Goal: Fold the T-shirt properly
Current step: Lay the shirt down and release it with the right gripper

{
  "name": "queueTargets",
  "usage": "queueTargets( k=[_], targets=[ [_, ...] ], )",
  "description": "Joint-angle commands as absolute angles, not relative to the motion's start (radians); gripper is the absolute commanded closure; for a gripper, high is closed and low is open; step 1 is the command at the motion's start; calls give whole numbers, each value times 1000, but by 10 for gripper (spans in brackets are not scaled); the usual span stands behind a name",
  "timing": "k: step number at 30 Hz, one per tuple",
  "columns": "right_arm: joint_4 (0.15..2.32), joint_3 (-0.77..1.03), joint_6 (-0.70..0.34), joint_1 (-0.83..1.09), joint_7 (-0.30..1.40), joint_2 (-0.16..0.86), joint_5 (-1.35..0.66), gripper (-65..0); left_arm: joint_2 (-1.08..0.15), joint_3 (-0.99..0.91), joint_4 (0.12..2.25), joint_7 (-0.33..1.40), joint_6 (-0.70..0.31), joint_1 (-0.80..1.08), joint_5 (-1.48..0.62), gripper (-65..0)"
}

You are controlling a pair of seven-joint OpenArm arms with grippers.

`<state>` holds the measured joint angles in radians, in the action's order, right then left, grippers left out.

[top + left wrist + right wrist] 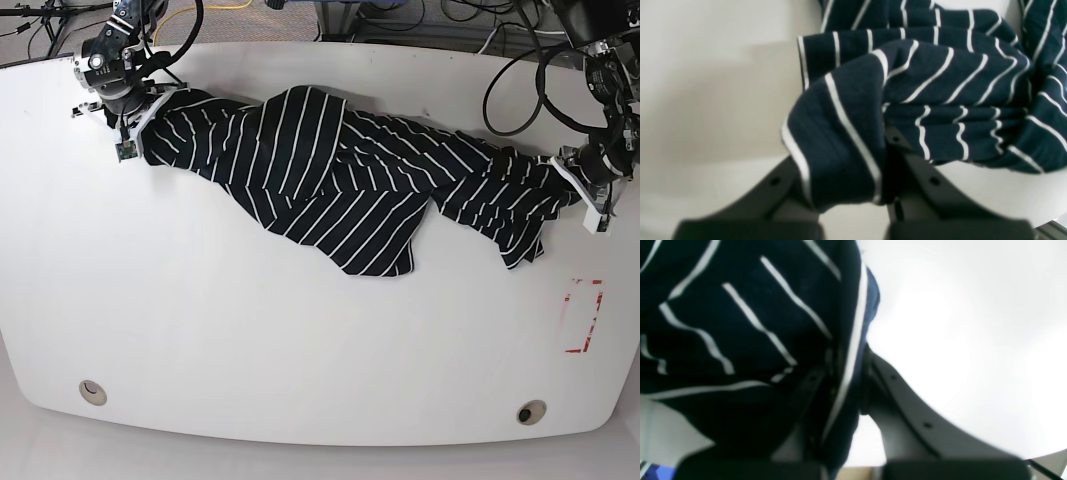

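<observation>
Soft black white-striped T-shirt [330, 175] stretched in a rumpled band across far half of white oval counter [300, 340]. Left hand [583, 185] clamped on one bunched end, right hand [135, 120] clamped on the other. No neat fold visible yet; by the look, spreading flat and all folding left to do.
</observation>
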<state>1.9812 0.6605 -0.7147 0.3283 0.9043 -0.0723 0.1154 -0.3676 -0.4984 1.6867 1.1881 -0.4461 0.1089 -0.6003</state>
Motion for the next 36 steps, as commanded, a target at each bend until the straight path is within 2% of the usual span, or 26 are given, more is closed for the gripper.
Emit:
queueTargets(
  k=[1, 6, 9, 12, 16, 19, 21, 31, 36],
  targets=[
    [2002, 668, -698, 340, 895, -67, 134, 0, -390, -512, 1704, 1165, -443, 102, -584, 0],
    [2002, 668, -698, 351, 895, -81, 142, -6, -392, -512, 1704, 1165, -443, 104, -579, 0],
    [2002, 668, -698, 351, 895, -87, 143, -49, -392, -512, 1704, 1165, -443, 104, -579, 0],
    [2002, 670, -698, 351, 895, -90, 143, -154, -392, -512, 1704, 1167, -443, 104, -579, 0],
    [2006, 670, -698, 352, 897, -91, 143, -333, -392, -509, 1704, 1168, -443, 104, -579, 0],
    [2015, 670, -698, 369, 897, -93, 137, -436, -392, -507, 1705, 1168, -443, 104, -581, 0],
    [2035, 671, -698, 378, 897, -93, 136, -477, -392, -507, 1705, 1168, -443, 104, -581, 0],
    [2038, 782, -698, 308, 900, -91, 54, -490, -392, -506, 1705, 1168, -443, 104, -578, 0],
    [2038, 779, -698, 219, 1026, -56, 21, -490, -389, -504, 1705, 1168, -443, 102, -581, 0]
  ],
)
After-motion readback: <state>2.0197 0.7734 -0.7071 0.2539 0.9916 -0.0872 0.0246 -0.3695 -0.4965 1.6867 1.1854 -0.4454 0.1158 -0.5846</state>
